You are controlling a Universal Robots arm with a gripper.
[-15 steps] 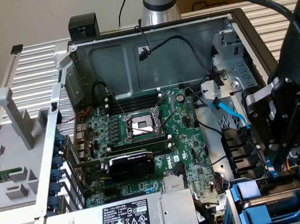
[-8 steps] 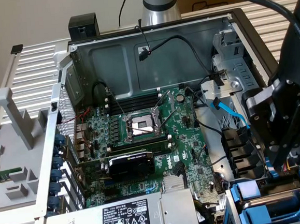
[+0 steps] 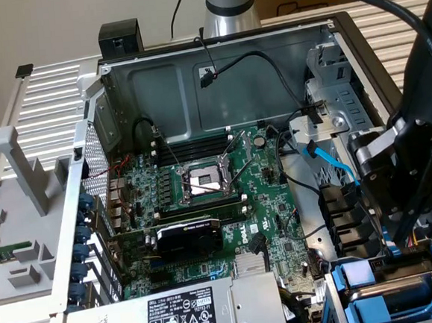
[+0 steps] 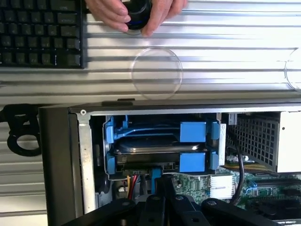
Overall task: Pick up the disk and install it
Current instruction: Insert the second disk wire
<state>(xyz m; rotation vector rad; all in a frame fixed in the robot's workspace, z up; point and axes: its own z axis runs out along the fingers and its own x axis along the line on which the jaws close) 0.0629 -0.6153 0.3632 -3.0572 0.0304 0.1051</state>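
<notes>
While the disk [image 4: 155, 148] sits half-hidden in its bay, the gripper [image 4: 162, 188] is pressed together.

The open case [image 3: 114, 102] leaves free room above the motherboard [image 3: 212, 207], though loose black cables [image 3: 269, 75] hang across its far half. In the drive corner, the disk [image 4: 155, 147] fills its blue carrier bay [image 4: 194, 132], and red and blue wires [image 4: 134, 181] crowd the gap beside it. Outside the case, a person's hand [image 4: 134, 14] and a keyboard [image 4: 40, 30] occupy the bench [image 4: 225, 42].
</notes>
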